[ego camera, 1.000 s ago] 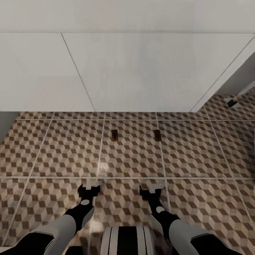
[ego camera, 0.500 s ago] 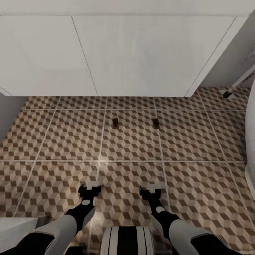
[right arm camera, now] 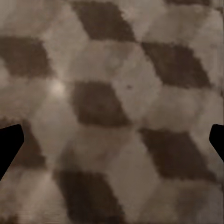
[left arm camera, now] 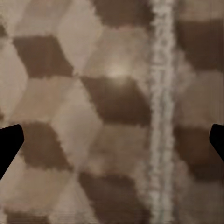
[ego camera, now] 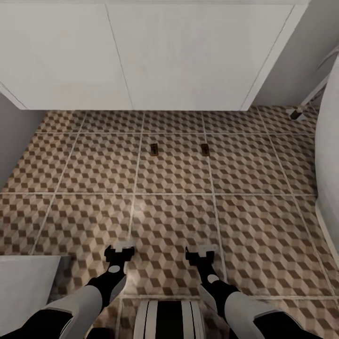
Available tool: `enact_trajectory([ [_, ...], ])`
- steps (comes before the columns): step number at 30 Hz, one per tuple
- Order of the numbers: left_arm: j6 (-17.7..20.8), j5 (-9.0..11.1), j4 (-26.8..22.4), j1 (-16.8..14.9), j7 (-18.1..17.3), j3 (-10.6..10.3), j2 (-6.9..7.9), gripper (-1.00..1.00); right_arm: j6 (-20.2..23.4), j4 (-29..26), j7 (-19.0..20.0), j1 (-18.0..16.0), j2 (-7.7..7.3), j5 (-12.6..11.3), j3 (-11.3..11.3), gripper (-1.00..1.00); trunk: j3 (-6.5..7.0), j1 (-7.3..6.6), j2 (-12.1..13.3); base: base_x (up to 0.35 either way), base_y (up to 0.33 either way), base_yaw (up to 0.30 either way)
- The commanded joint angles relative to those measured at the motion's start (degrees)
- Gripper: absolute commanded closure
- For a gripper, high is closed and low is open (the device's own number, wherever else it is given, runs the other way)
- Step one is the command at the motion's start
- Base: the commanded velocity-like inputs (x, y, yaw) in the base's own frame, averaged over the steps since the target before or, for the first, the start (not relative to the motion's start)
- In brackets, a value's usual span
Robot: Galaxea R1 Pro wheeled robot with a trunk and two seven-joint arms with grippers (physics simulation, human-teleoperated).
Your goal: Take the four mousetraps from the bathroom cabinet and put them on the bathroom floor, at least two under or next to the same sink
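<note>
Mousetraps: two set flat on the bathroom floor (ego camera: 94,160), first mousetrap (ego camera: 154,149) and second mousetrap (ego camera: 205,149), side by side but apart, just in front of the bathroom sink (ego camera: 188,56); likely laid there to meet the next-to-sink condition.
Remaining mousetraps: whereabouts not told by these views.
Left gripper (ego camera: 119,248): jaws spread wide, nothing held, hanging low over the tiles, well short of the sink.
Right gripper (ego camera: 201,250): jaws likewise wide, empty, same low pose.
Wrist views: cube-pattern tiles close below, dark fingertips (left arm camera: 9,144) at the edges.
Judgement: arms free, ready to fetch more.
</note>
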Motion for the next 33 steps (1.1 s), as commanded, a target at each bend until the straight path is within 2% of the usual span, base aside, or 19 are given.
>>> enact_trajectory([
  [1,-0.1,-0.1,0.1,0.0,0.5,-0.4,0.0,-1.0,-0.1,0.1,-0.5,0.0,0.01,0.0,0.5,-1.0,-0.03,-0.04,0.0,-0.311,0.0,0.0],
  [10,-0.1,-0.1,0.1,0.0,0.5,-0.5,0.13,-1.0,-0.1,0.1,-0.5,0.0,0.01,0.0,0.5,-1.0,-0.03,-0.04,0.0,-0.158,0.0,0.0],
  [33,0.3,0.1,0.7,0.0,0.2,-0.5,-0.93,-1.0,-0.1,0.1,-0.7,0.0,0.01,0.0,0.5,-1.0,-0.03,-0.04,0.0,-0.006,0.0,0.0],
])
